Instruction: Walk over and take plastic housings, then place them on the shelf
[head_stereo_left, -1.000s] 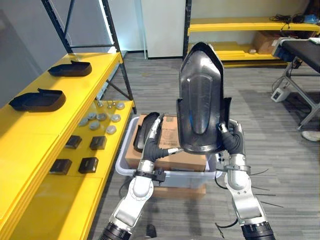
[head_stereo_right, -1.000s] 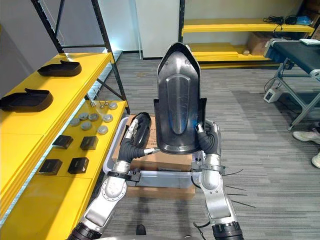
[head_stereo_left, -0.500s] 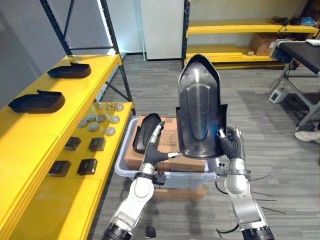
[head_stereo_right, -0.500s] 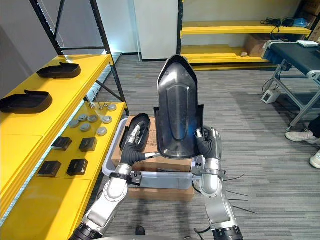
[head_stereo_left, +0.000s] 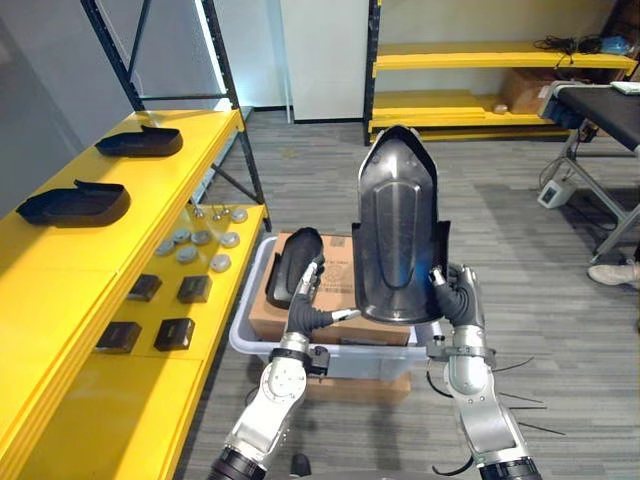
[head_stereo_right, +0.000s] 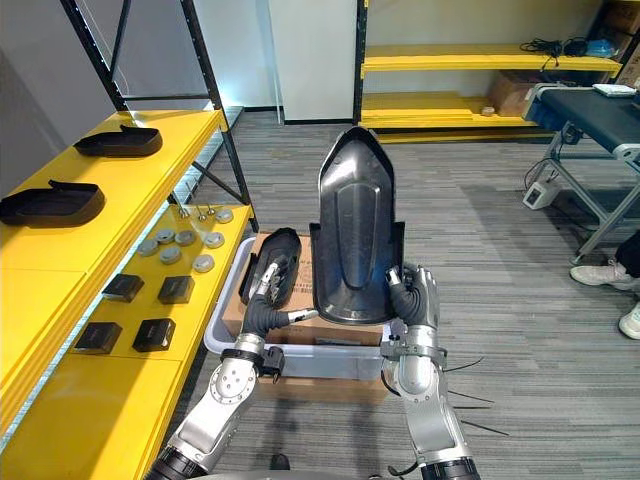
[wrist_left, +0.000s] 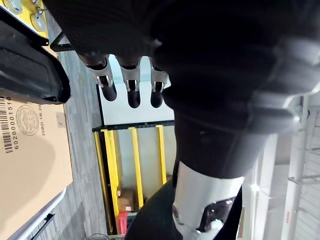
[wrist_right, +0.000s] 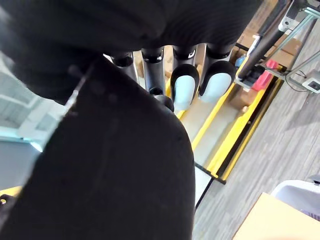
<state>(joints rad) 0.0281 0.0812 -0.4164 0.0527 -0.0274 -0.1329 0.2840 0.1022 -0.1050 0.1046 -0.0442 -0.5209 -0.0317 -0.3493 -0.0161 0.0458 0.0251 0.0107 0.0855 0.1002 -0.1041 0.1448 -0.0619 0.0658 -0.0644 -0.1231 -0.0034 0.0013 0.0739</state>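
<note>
My right hand (head_stereo_left: 455, 300) is shut on the lower right edge of a large black plastic housing (head_stereo_left: 398, 235), which it holds upright with the pointed end up, above the bin. The right wrist view shows the fingers (wrist_right: 185, 85) curled round the housing's edge (wrist_right: 115, 165). A smaller black housing (head_stereo_left: 292, 265) lies on a cardboard box (head_stereo_left: 338, 262) in a grey bin (head_stereo_left: 250, 330). Beside it my left hand (head_stereo_left: 308, 300) is open, fingers straight, thumb out; its fingers (wrist_left: 132, 87) stand apart from that housing (wrist_left: 25, 65).
A yellow shelf (head_stereo_left: 60, 270) runs along the left, carrying two black housings (head_stereo_left: 140, 140) (head_stereo_left: 75, 203), grey discs (head_stereo_left: 200, 240) and small black boxes (head_stereo_left: 160, 310). More yellow shelving (head_stereo_left: 480, 55) stands at the back. A table (head_stereo_left: 600, 100) and a person's shoe (head_stereo_left: 612, 272) are at right.
The right hand has lowered the large housing a little toward the box. The camera has shifted slightly. The left hand stays beside the smaller housing.
</note>
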